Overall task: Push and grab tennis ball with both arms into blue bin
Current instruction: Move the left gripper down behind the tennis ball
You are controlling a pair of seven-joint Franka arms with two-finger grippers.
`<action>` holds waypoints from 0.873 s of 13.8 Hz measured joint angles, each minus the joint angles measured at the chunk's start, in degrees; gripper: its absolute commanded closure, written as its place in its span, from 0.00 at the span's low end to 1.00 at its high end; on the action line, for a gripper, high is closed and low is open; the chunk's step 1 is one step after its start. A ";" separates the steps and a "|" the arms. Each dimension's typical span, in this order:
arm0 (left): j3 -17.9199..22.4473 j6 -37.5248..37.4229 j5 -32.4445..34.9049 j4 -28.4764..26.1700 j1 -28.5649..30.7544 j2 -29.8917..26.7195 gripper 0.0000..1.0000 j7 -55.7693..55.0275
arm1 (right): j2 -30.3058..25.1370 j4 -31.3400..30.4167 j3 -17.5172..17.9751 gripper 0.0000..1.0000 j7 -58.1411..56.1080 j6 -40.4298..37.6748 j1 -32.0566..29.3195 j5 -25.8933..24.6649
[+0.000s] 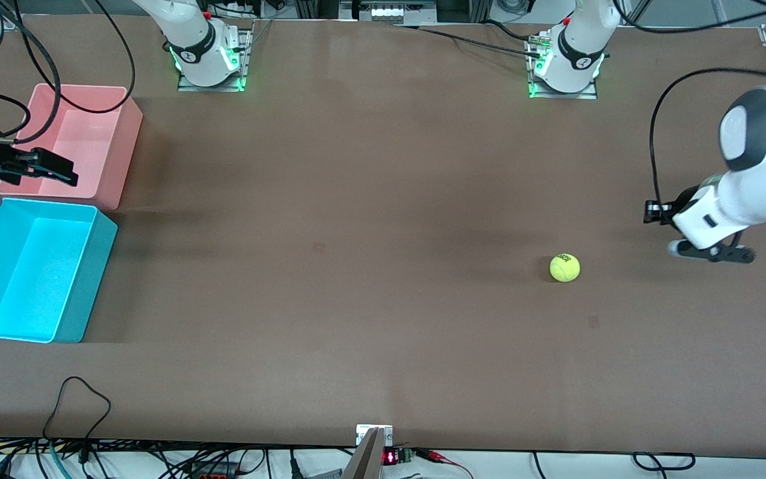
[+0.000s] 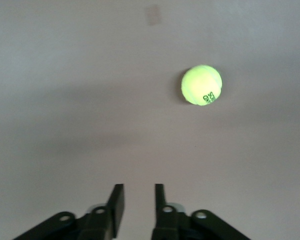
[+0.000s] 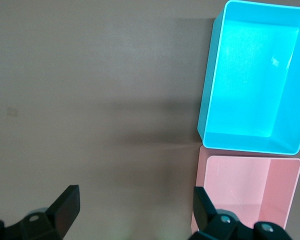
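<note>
Tennis ball [image 1: 564, 267] lies free, well apart from blue bin [image 1: 30, 269]. Left gripper [image 1: 712, 251] narrow beside it; right gripper [image 1: 37, 169] wide (over pink bin [image 1: 100, 143]). Risk: an off-centre push sends it astray.

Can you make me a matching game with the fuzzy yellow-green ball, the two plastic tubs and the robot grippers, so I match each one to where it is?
Things:
1. fuzzy yellow-green tennis ball
2. bright cyan plastic tub
3. pink plastic tub
4. left gripper
5. right gripper

Places or states:
A. over the pink tub, fingers wide apart
B. on the bare brown table, toward the left arm's end
C. beside the ball, fingers a narrow gap apart
D. at the right arm's end, nearer to the front camera than its neighbour
E. at the right arm's end, farther from the front camera than its neighbour

Pairs: 1-B, 2-D, 3-E, 4-C, 5-A
</note>
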 measured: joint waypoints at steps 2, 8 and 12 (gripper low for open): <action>0.02 1.01 0.00 0.03 0.01 3.05 1.00 11.03 | 1.45 -0.23 0.07 0.00 -0.12 -0.28 0.11 0.00; 0.32 13.10 0.07 0.10 3.87 10.74 1.00 44.48 | 6.29 -0.34 0.34 0.00 -0.16 -2.65 1.05 -0.35; 0.24 19.30 2.33 0.13 5.05 15.13 1.00 55.17 | 6.07 0.05 0.52 0.00 -0.16 -3.13 1.86 -1.02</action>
